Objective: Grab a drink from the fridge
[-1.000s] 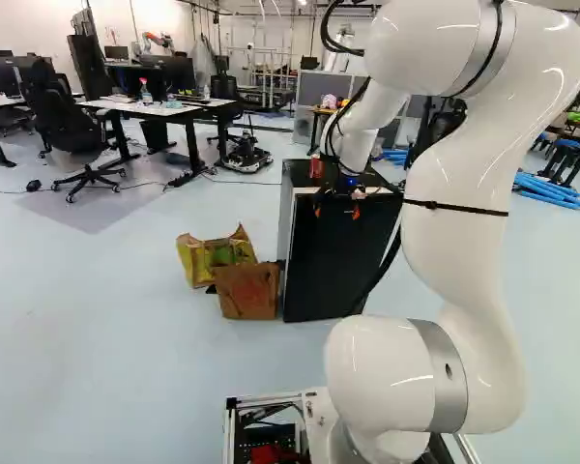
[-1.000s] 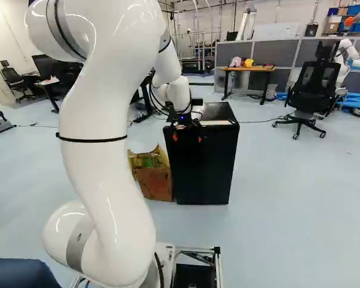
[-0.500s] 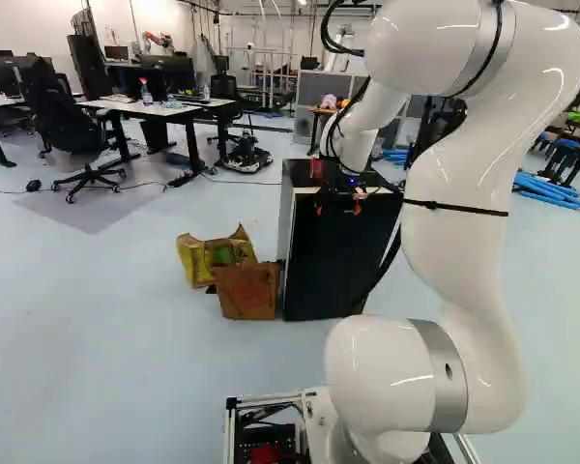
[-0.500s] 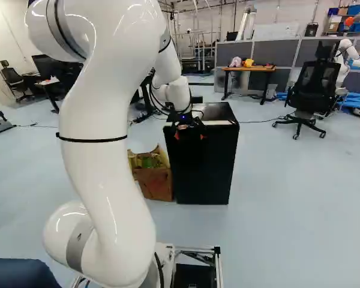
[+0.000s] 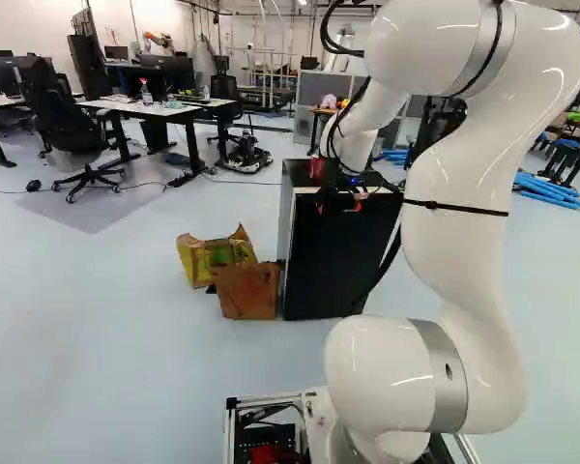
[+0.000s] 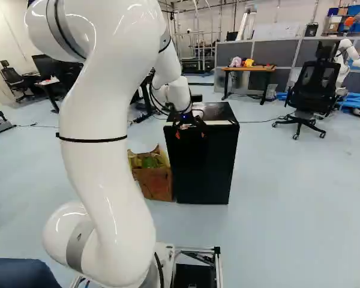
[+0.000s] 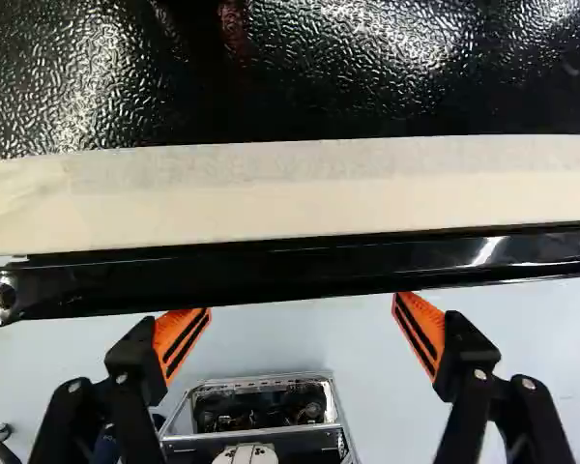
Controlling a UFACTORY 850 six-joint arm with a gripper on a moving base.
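"What's biggest?"

"The white arm (image 5: 464, 174), rising near us and reaching forward to the fridge. Far left stands a long desk (image 5: 164, 111)."

"And the fridge?"

"The black fridge (image 6: 204, 162) stands upright ahead of the base, between us and the far side of the room, its door closed."

"Anything beside it?"

"Two boxes on its left: a brown one (image 5: 248, 292) just beside it, and a yellow one (image 5: 195, 263) a little farther off and more to the left."

"Where's the gripper?"

"The gripper (image 5: 338, 205) points down at the near top edge of the fridge. In the wrist view its fingers are spread wide with nothing gripped, orange pads (image 7: 177, 340) close by the door's glossy top edge (image 7: 271, 275). A pale strip (image 7: 290, 188) runs along the far side of that edge."

"Any drink?"

"A red thing (image 5: 316, 168) sits on the fridge top, toward the left. It could be a can, but it's too small to be sure. A bottle (image 5: 146, 93) stands on the desk."
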